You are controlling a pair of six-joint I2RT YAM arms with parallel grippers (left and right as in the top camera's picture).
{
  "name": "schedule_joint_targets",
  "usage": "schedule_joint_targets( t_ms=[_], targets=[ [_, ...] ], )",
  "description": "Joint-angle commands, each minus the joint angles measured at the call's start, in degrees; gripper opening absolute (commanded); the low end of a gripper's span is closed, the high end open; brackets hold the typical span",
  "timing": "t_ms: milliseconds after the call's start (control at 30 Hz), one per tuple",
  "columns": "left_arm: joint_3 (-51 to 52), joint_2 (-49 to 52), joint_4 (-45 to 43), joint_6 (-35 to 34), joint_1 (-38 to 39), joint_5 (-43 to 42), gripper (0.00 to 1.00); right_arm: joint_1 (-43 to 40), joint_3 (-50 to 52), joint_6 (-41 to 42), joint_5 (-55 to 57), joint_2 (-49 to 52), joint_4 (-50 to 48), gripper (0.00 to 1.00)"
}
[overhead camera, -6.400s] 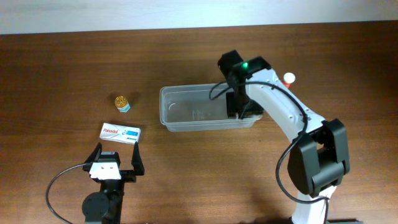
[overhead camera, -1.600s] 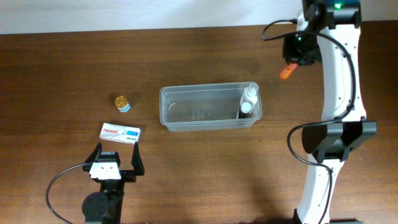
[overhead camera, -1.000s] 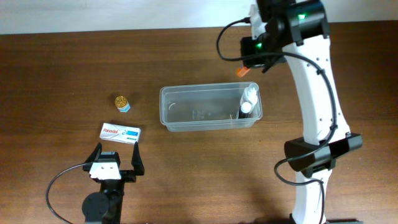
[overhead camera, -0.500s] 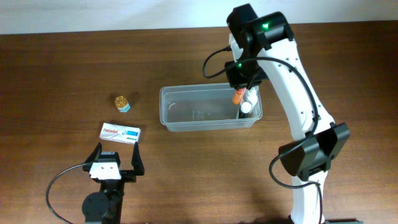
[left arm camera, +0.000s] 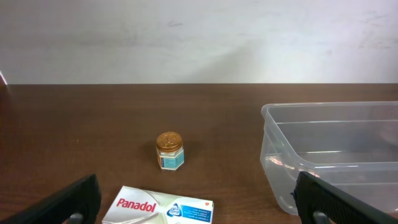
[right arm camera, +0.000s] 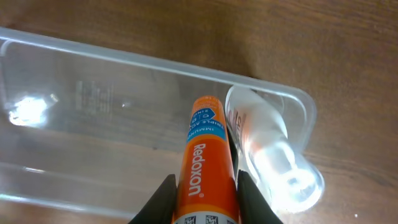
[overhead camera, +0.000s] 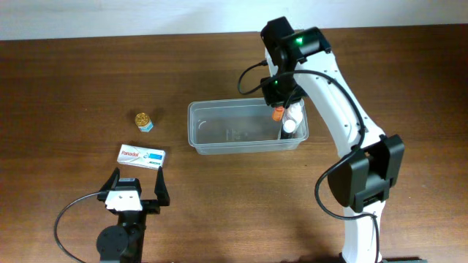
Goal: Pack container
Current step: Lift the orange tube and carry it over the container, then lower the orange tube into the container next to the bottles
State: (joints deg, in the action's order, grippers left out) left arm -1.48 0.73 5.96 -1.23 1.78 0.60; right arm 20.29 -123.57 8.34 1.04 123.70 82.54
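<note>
The orange Redoxon tube (right arm camera: 205, 155) is clamped between the right gripper (right arm camera: 205, 198) fingers and aimed into the container (right arm camera: 93, 53) just ahead of them, beside the white bottle (right arm camera: 267, 143) (already inside), ready for release. The left gripper (overhead camera: 137, 179) fingers are spread apart.

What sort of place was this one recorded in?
Probably a robot test bench, not a home: a bare wooden table against a plain white wall, set with a clear container, a Panadol box, a small jar and a Redoxon tube.
</note>
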Motion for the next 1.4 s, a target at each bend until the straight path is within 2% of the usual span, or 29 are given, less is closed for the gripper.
schedule_joint_targets(
  t_ms=[0, 367, 800, 867, 933, 1267, 1300, 1367],
  targets=[
    [0.4, -0.4, -0.3, 0.9, 0.2, -0.3, 0.99, -0.3, 2.6, -0.4, 1.4, -1.1, -1.9, 0.19],
    [0.4, -0.4, -0.3, 0.9, 0.2, -0.3, 0.99, -1.6, 9.0, -0.4, 1.4, -1.1, -7.3, 0.19],
    [0.4, -0.4, -0.3, 0.9, 0.2, -0.3, 0.99, -1.7, 9.2, -0.4, 1.2, -0.5, -8.9, 0.20],
    [0.4, -0.4, -0.3, 0.9, 0.2, -0.3, 0.99, -1.7, 9.2, -0.4, 1.2, -0.5, -8.9, 0.23],
    [0.4, -0.4, -0.3, 0.9, 0.2, -0.3, 1.00, -1.7, 9.2, -0.4, 1.2, -0.5, -8.9, 0.30],
    [0.4, -0.4, -0.3, 0.9, 0.2, -0.3, 0.99, -1.7, 9.2, -0.4, 1.2, -0.5, -8.9, 0.32],
    [0.4, -0.4, -0.3, 0.9, 0.2, -0.3, 0.99, -1.7, 9.2, -0.4, 1.2, -0.5, -9.1, 0.35],
    [0.4, -0.4, -0.3, 0.9, 0.2, -0.3, 0.99, -1.7, 9.2, -0.5, 1.2, -0.5, -9.5, 0.37]
  ],
)
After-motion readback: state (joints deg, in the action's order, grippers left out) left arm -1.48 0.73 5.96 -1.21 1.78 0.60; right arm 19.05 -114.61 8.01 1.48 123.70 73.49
